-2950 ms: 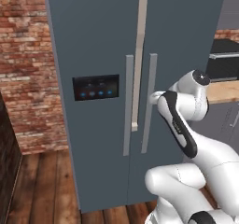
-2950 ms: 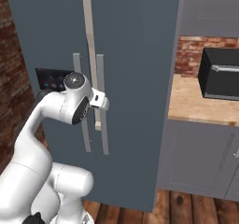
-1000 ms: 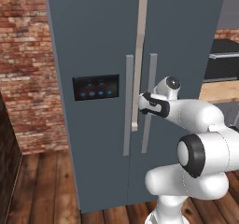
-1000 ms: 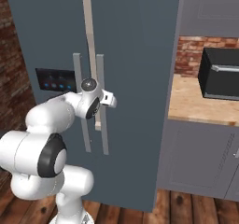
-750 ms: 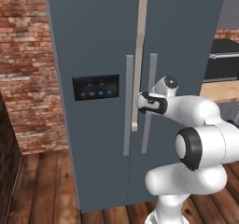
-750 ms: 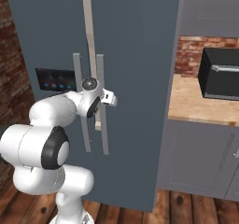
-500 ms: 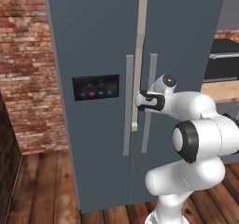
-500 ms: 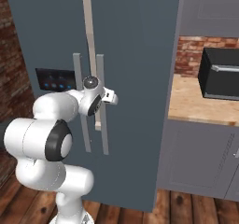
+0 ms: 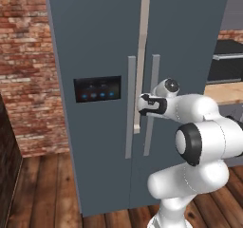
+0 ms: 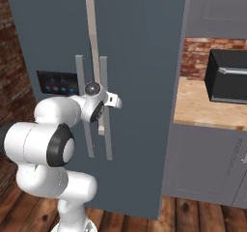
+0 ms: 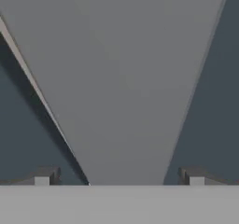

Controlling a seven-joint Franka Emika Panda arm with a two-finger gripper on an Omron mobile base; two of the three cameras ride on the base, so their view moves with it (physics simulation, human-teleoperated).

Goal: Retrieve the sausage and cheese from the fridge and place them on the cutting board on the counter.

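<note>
With the fridge (image 9: 180, 46) doors shut at frame centre, the gripper (image 9: 142, 104), spread wide, straddles the right door's handle (image 11: 126, 92); next it looks due to clamp and pull.

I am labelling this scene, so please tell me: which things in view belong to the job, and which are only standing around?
For the job:
- fridge, doors shut
- gripper, open at the right door's handle
- counter

Standing around:
- black microwave on the counter
- brick wall
- wooden floor
</note>
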